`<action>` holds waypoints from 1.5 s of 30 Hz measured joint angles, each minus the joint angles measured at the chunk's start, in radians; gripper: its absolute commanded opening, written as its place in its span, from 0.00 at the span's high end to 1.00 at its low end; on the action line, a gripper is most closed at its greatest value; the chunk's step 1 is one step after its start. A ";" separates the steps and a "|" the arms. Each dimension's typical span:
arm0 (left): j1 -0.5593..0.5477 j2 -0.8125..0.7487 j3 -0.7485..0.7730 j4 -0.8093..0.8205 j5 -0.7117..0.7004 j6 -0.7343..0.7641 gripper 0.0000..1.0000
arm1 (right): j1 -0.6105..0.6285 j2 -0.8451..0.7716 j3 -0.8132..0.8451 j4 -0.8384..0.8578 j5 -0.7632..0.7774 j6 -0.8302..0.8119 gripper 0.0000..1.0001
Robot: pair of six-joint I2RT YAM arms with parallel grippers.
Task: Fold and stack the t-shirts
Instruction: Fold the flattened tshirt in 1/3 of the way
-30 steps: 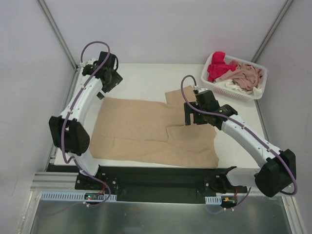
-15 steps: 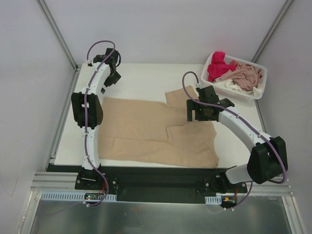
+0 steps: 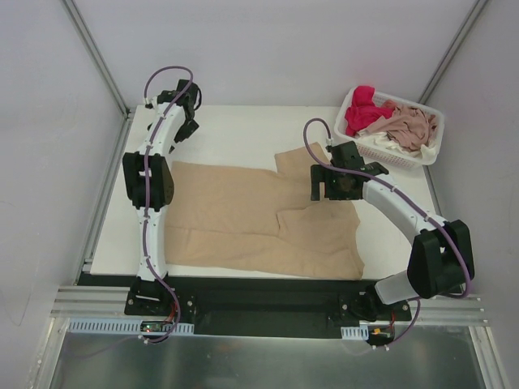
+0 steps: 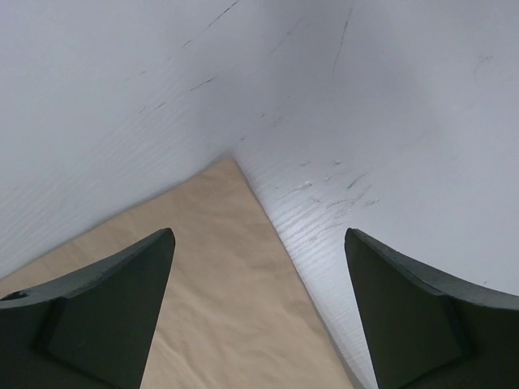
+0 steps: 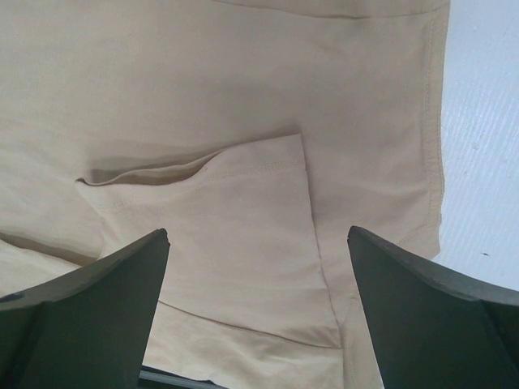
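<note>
A large tan t-shirt [image 3: 243,219] lies spread flat on the white table [image 3: 243,130]. One sleeve is folded in over the body [image 5: 235,219]. My left gripper [image 3: 185,128] hangs open at the far left, above the shirt's far left corner [image 4: 219,284], holding nothing. My right gripper [image 3: 328,188] is open over the shirt's right side, above the folded sleeve, with its fingers [image 5: 97,308] clear of the cloth. More t-shirts sit in the basket: red-pink [image 3: 362,113], dusty pink [image 3: 413,126] and white [image 3: 383,143].
The white lattice basket [image 3: 389,156] stands at the far right corner of the table. Grey walls enclose the table on the left, far and right sides. Bare table [image 5: 486,121] shows to the left of the shirt's hem.
The left arm's elbow has swung in and up over the shirt's left edge, while its gripper stays near the far left corner. The right arm's elbow has drawn in; its gripper barely shifted.
</note>
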 measured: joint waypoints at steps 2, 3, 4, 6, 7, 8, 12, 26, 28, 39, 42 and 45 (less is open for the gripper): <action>-0.003 0.000 0.000 0.000 -0.005 0.000 0.06 | -0.002 0.000 0.000 0.001 -0.001 -0.005 0.03; -0.005 0.000 -0.005 0.004 -0.010 0.000 0.05 | -0.002 0.000 0.000 0.002 -0.002 -0.005 0.03; -0.007 -0.002 -0.014 0.011 -0.017 0.000 0.04 | -0.002 0.000 0.000 0.002 -0.002 -0.007 0.03; -0.014 -0.003 -0.045 0.034 -0.034 0.012 0.01 | -0.003 0.000 0.000 0.003 -0.003 -0.012 0.03; -0.016 -0.003 -0.063 0.046 -0.048 0.024 0.01 | -0.003 0.000 0.000 0.003 -0.003 -0.014 0.03; -0.020 -0.003 -0.079 0.057 -0.062 0.039 0.01 | -0.003 -0.001 0.000 0.003 -0.003 -0.016 0.03; -0.032 -0.005 -0.145 0.133 -0.119 0.123 0.01 | -0.004 -0.006 0.000 0.003 -0.003 -0.020 0.03; -0.031 -0.039 -0.344 0.323 -0.169 0.239 0.09 | -0.004 -0.035 0.000 0.003 -0.002 -0.021 0.03; -0.030 -0.044 -0.344 0.330 -0.154 0.236 0.14 | -0.004 -0.035 0.000 0.003 -0.002 -0.023 0.03; -0.017 -0.043 -0.345 0.337 -0.083 0.134 0.32 | -0.004 -0.002 0.000 0.002 -0.002 -0.027 0.03; -0.010 -0.040 -0.350 0.325 -0.059 0.098 0.40 | -0.004 0.002 0.000 0.002 -0.002 -0.031 0.03; 0.009 -0.035 -0.352 0.306 -0.042 0.061 0.46 | -0.004 0.009 0.000 0.002 -0.002 -0.031 0.03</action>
